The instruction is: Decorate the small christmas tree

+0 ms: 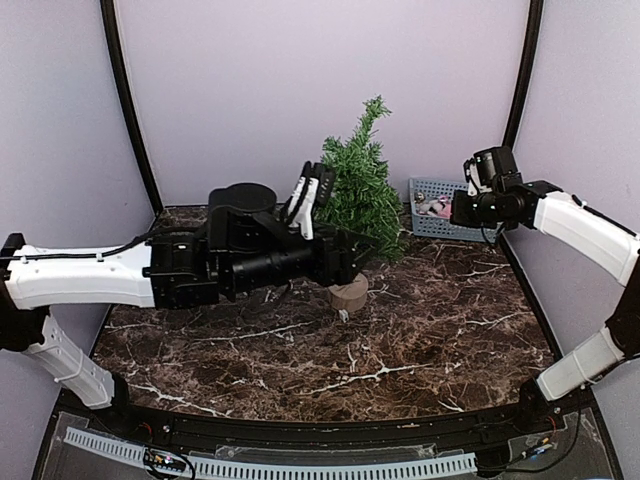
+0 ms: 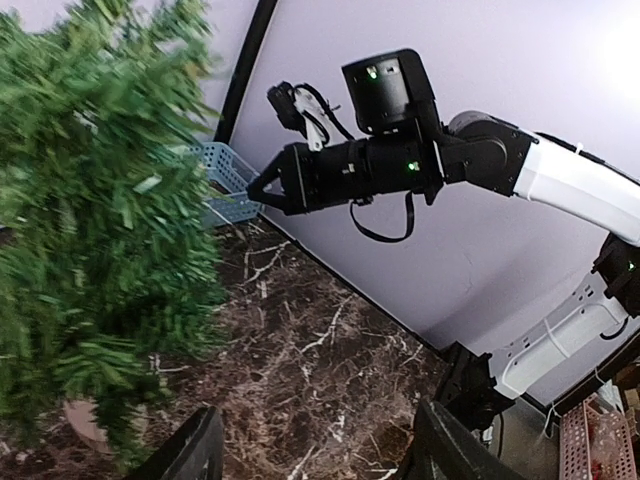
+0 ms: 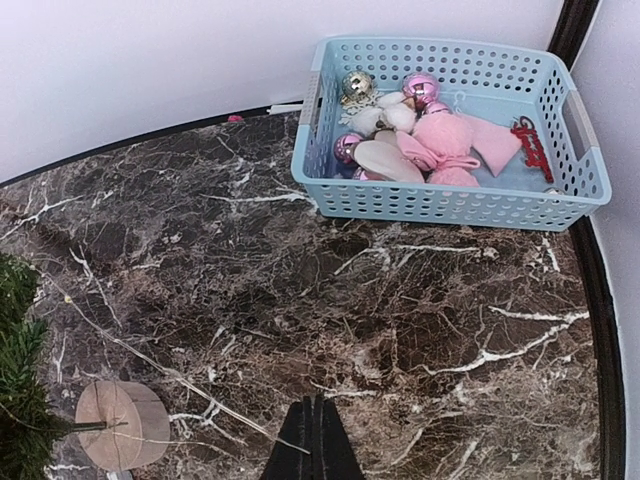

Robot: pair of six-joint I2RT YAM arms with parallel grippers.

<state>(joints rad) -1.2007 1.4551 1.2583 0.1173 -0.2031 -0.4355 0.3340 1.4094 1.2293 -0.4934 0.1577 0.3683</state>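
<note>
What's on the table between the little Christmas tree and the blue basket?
Nothing. In the right wrist view, only bare marble table lies between the small christmas tree and the blue basket.

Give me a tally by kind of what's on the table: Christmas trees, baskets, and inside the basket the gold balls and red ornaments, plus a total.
small christmas tree: 1
blue basket: 1
gold ball: 1 visible
red ornament: 1
Total: 4
</note>
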